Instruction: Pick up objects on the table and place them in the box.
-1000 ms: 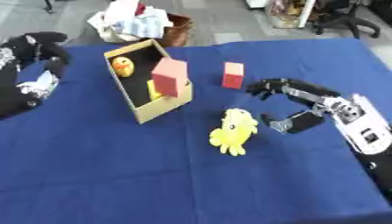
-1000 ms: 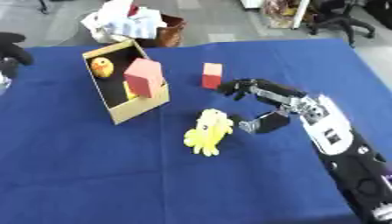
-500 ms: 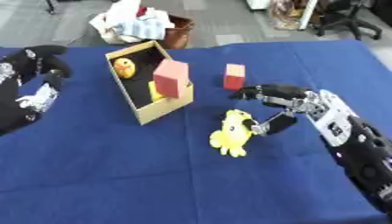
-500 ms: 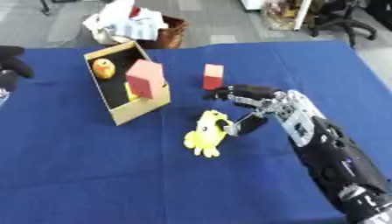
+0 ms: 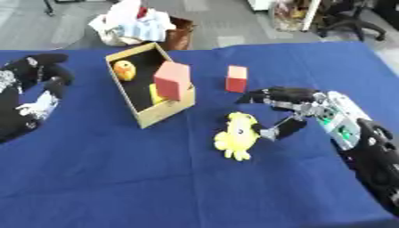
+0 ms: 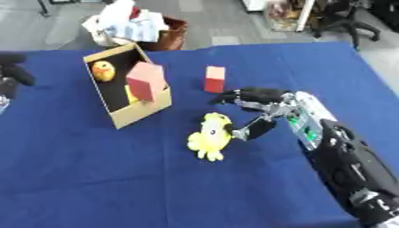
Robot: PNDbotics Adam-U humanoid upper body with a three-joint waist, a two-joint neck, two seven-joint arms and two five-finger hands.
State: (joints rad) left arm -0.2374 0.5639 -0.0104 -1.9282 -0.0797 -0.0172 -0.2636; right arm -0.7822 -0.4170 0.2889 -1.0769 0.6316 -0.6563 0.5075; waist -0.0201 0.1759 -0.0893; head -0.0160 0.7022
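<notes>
Left eye view shows the left robot hand (image 5: 43, 78) idle at the edge, fingers curled on nothing. Next, the cardboard box (image 5: 168, 111) holds a yellow ball, with a rigid red block (image 5: 172, 80) on its rim. A soft yellow toy (image 5: 236, 136) lies on the blue-clothed tabletop (image 5: 117, 178). Having advanced within the last second, the right robot hand (image 5: 292, 107) now brackets it, spread, apparently ready to grasp. A second red block (image 5: 236, 78) waits behind.

The right hand (image 5: 292, 104) is formed of black fingers with silver joints. Its forearm is clad in a white and grey shell marked with small green spots, followed by black casing. The left hand (image 5: 35, 78) is black, with white patches on the arm.
</notes>
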